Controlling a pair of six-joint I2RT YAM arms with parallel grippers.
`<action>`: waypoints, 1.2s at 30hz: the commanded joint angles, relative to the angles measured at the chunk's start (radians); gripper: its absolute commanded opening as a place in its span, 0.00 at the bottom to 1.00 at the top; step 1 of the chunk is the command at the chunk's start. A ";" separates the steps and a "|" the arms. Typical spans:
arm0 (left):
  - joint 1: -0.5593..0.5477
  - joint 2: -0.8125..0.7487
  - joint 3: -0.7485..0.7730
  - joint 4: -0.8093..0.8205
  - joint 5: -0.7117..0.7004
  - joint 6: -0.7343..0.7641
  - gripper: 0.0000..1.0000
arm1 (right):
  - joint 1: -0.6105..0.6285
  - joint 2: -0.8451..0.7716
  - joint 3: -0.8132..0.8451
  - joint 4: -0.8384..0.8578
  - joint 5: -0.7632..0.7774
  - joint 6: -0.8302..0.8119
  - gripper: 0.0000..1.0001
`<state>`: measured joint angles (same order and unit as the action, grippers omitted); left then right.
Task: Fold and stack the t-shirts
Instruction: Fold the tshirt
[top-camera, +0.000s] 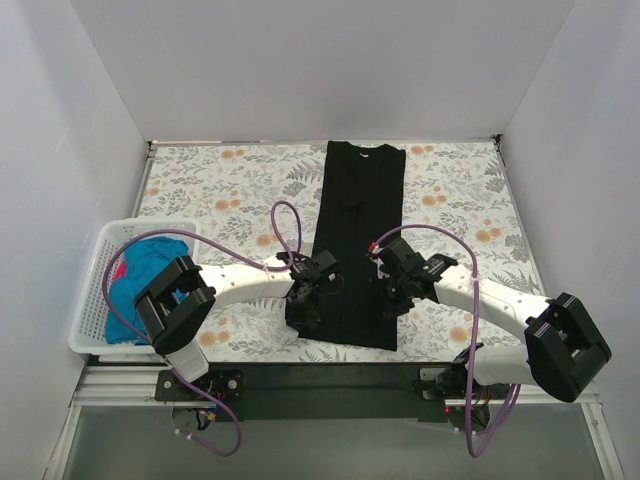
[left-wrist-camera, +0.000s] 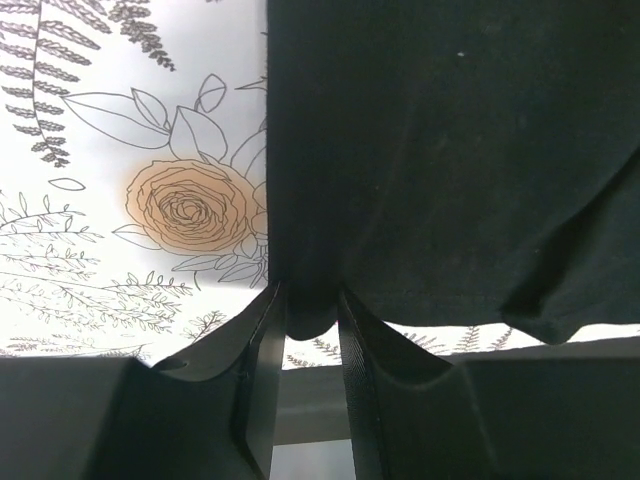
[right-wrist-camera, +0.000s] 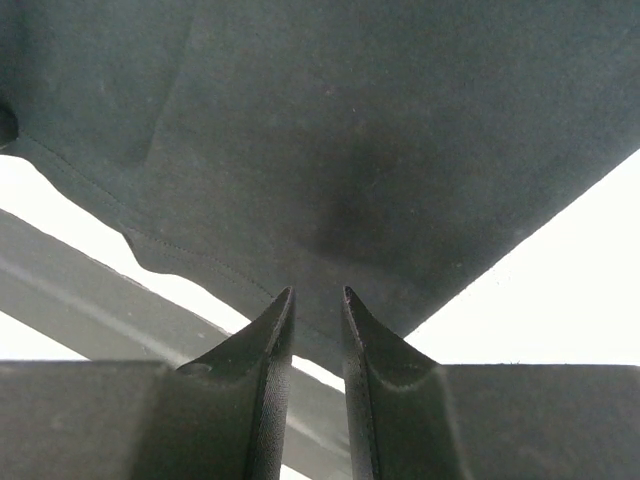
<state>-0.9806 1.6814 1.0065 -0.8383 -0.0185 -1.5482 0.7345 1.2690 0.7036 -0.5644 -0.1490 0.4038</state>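
The black t-shirt lies as a long narrow strip down the middle of the flowered table. My left gripper is at the strip's near left corner and is part open around a bunched bit of its hem. My right gripper is at the near right side, its jaws close together with the black hem lying loose below the tips. In both wrist views the near end of the cloth lies on the table. A teal-blue t-shirt and a bit of pink-red cloth lie in the basket.
A white lattice basket sits at the table's near left edge, beside the left arm. White walls close in the table on three sides. Purple cables loop over both arms. The dark base rail runs along the near edge.
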 joint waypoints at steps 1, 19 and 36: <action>-0.018 -0.003 -0.023 -0.025 0.017 0.019 0.27 | 0.005 -0.008 -0.004 -0.028 0.002 0.013 0.31; -0.017 -0.190 0.057 -0.104 -0.140 -0.125 0.71 | 0.006 -0.092 -0.021 -0.189 0.055 0.138 0.56; 0.008 -0.131 -0.002 -0.033 -0.116 -0.118 0.75 | 0.152 0.024 -0.055 -0.158 0.143 0.274 0.56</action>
<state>-0.9813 1.5505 1.0130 -0.8860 -0.1200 -1.6577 0.8726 1.2919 0.6430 -0.7242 -0.0479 0.6384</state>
